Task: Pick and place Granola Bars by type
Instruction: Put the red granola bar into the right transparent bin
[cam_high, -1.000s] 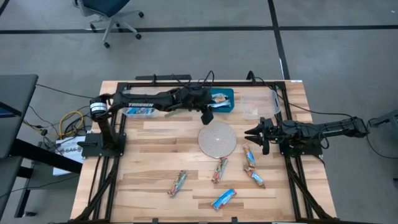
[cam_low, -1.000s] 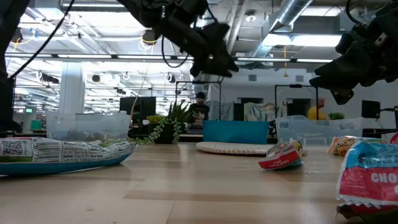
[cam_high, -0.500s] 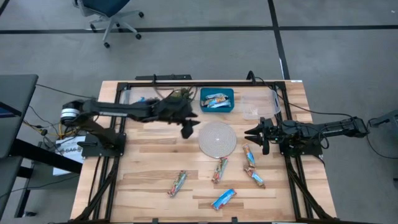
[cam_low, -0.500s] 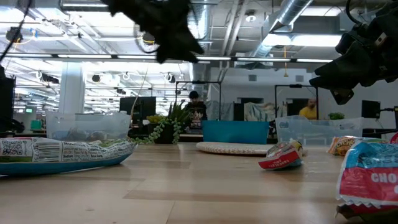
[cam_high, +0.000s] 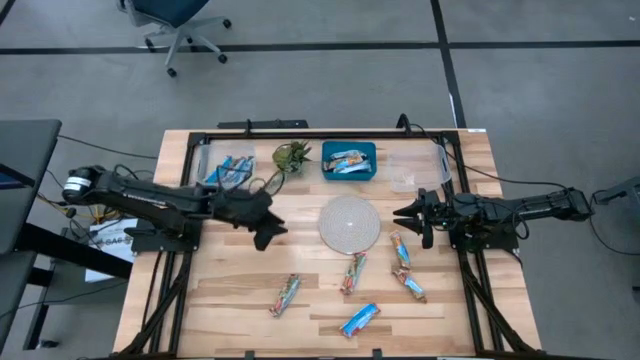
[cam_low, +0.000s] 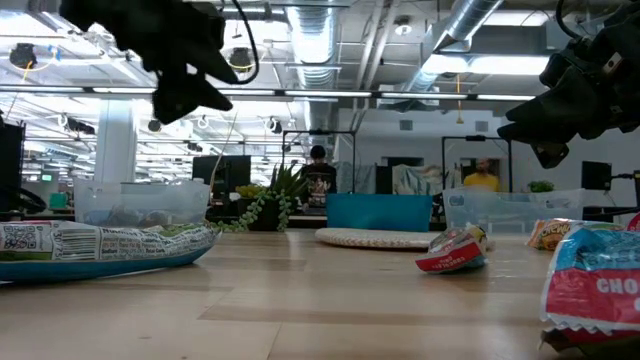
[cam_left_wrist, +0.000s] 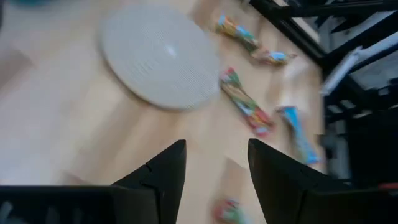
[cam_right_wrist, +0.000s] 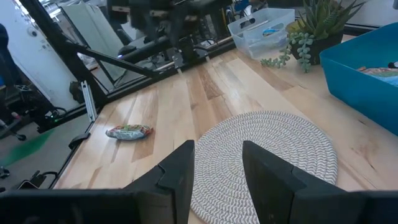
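Several wrapped bars lie flat on the wooden table's near half: two green-and-silver ones (cam_high: 285, 295) (cam_high: 353, 272), two orange-red ones (cam_high: 400, 250) (cam_high: 410, 287) and a blue one (cam_high: 360, 320). More bars lie in the blue tray (cam_high: 349, 160) and in the clear left bin (cam_high: 225, 170). My left gripper (cam_high: 265, 228) hangs open and empty above the table, left of the round woven mat (cam_high: 350, 223); its wrist view (cam_left_wrist: 214, 168) shows the mat (cam_left_wrist: 158, 56) and a green-and-silver bar (cam_left_wrist: 245, 102) ahead. My right gripper (cam_high: 410, 215) is open and empty to the right of the mat, also seen in its wrist view (cam_right_wrist: 217, 168).
A leafy plant (cam_high: 290, 157) stands between the clear left bin and the blue tray at the far edge. A second clear bin (cam_high: 415, 168) stands at the far right. Black frame rails (cam_high: 165, 280) run along the table's left and right sides.
My left gripper has swung from beside the blue tray at the far edge toward the table's left and near edges, past the mat's far left rim. It now hangs left of the mat. The plant and the clear left bin show again.
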